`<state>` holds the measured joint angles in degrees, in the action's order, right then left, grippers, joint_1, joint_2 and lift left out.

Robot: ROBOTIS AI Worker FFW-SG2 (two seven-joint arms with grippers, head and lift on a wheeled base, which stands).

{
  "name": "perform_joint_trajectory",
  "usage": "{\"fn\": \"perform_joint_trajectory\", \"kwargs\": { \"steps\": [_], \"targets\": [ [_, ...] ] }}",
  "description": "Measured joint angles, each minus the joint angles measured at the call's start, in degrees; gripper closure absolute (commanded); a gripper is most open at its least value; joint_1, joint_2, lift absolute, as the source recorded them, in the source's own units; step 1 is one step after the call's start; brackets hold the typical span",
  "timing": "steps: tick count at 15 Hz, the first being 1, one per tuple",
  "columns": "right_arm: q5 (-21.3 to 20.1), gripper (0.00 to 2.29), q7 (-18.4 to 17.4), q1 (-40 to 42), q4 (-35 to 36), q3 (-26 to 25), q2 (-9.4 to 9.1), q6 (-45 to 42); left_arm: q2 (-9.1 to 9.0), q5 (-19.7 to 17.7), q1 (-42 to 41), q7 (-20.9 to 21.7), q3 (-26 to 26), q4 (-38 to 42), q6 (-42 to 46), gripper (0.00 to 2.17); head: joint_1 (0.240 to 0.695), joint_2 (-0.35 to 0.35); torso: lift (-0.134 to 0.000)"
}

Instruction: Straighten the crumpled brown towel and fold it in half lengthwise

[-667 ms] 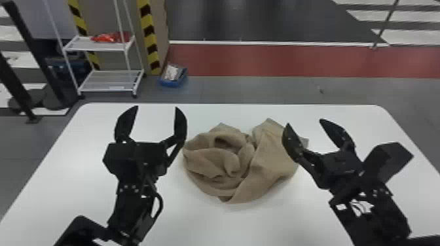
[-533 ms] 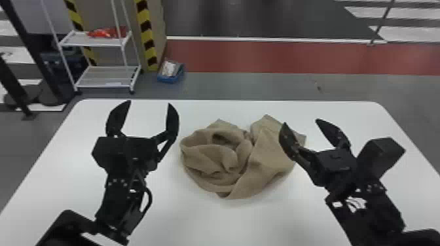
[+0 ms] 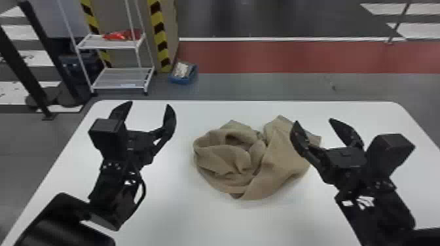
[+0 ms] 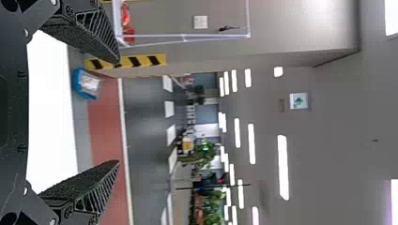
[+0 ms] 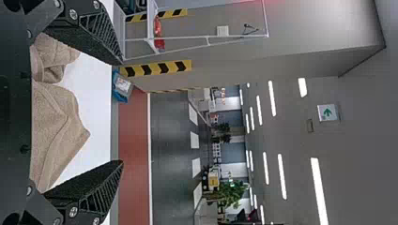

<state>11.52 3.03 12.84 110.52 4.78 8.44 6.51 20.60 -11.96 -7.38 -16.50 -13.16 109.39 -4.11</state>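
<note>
Brown towel [image 3: 281, 166]: down on the white surface [image 3: 196, 222] in a rumpled heap, loops and deep folds on its left part, a smoother stretch on the right, corners poking out at the far side.
Left gripper [image 3: 149, 104]: mine, fingers spread wide, raised to the left of the cloth and well apart from it, nothing held.
Right gripper [image 3: 314, 121]: also mine, fingers parted, no cloth pinched; one finger overlaps the towel's right side in the head view, and whether it touches I can't tell.
Straightening: all ahead of me, as I read it; those loops need opening and the towel spreading flat.
Lengthwise fold: not made, and it has to wait for the flattening. Call it the very start, then, with a grab at a corner or edge the likely opener.
Blue bin [image 3: 179, 79]: out on the floor [image 3: 294, 88] beyond the surface, something pale [image 3: 182, 69] inside, too blurred to name.
Rack [image 3: 121, 78]: red stuff [image 3: 119, 35] on its upper shelf, no part of my job.
</note>
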Motion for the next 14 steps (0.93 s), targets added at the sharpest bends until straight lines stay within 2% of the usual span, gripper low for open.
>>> {"fn": "perform_joint_trajectory", "kwargs": {
  "steps": [2,8,12,14],
  "targets": [
    [-0.48,0.15,-0.07,-0.09,0.42,0.17,0.00,1.17,0.05,-0.39,0.22,0.07,-0.07,2.55,-4.72,0.14,0.681,0.031,-0.123],
    [0.75,0.21,1.00,-1.06,0.80,-1.35,0.20,4.25,-0.47,-0.43,1.22,-0.16,-0.12,1.40,-3.82,0.14,0.672,0.023,-0.123],
    [3.05,0.29,8.88,-11.23,-7.12,-4.93,0.98,12.52,-0.15,-0.43,1.28,0.03,0.37,0.51,-3.63,0.14,0.659,0.012,-0.123],
    [0.92,0.29,11.00,-18.56,-13.38,-4.56,1.43,19.40,-0.02,-0.43,1.31,0.07,0.41,-0.17,-3.16,0.14,0.656,0.011,-0.123]
  ]
}}
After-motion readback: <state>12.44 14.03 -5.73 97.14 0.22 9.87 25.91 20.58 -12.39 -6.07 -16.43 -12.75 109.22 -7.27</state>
